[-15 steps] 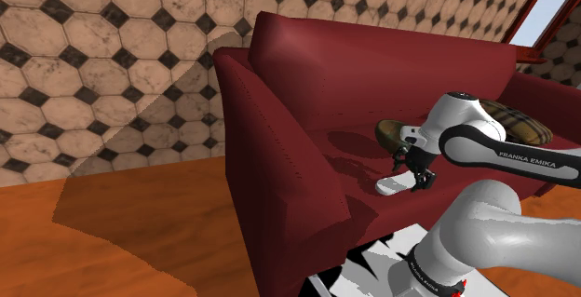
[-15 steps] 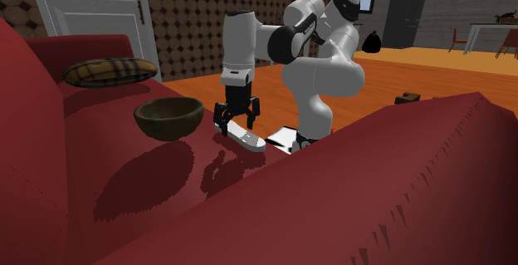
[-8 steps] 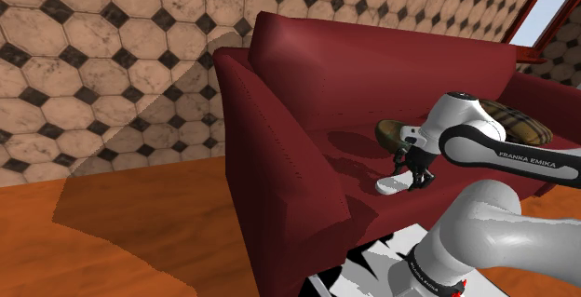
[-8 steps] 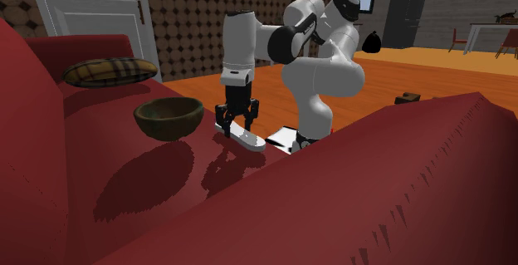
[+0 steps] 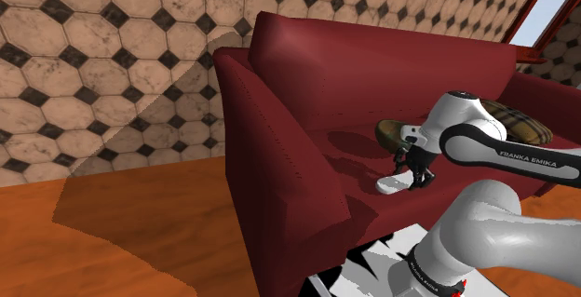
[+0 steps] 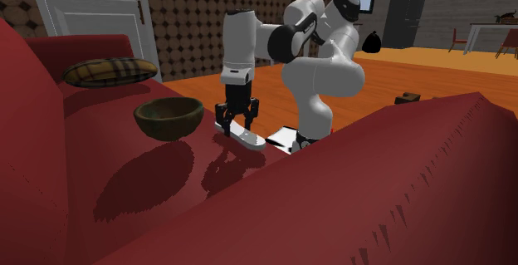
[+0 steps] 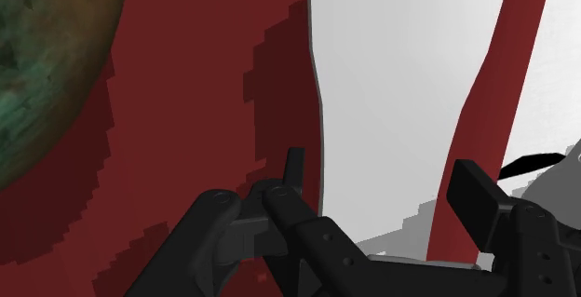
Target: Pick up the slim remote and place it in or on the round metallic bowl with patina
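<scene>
Wrist view: slim, plain white remote (image 7: 400, 109) lies on red sofa (image 7: 195, 81).

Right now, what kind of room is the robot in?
Probably a living room in a house: there is a dark red sofa with a plaid cushion on it, an orange floor and a white door.

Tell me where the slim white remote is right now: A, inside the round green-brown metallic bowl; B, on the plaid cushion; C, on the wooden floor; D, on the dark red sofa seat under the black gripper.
D: the slim white remote lies flat on the dark red sofa seat beneath the black gripper, beside the round green-brown bowl.
</scene>
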`<state>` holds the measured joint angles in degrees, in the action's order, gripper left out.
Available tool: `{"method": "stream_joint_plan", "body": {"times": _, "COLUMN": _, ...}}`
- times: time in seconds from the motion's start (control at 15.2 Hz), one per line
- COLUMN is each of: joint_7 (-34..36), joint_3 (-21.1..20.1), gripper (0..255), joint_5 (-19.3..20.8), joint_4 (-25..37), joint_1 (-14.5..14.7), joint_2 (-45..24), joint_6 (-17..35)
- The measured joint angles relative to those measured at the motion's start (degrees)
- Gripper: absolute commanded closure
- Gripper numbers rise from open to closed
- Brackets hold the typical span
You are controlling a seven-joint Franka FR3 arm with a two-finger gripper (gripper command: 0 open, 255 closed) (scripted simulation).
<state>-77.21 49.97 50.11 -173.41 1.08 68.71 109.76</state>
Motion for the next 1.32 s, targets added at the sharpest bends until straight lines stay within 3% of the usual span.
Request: {"method": "stream_joint_plan", "body": {"times": 1.32, "joint_7": -0.82, "joint_3": -13.44, "gripper": 255, "joint_5": -13.59, "joint_4": 11.15, "joint_1": 4.82, "joint_2": 4.44, "joint_6": -14.56}}
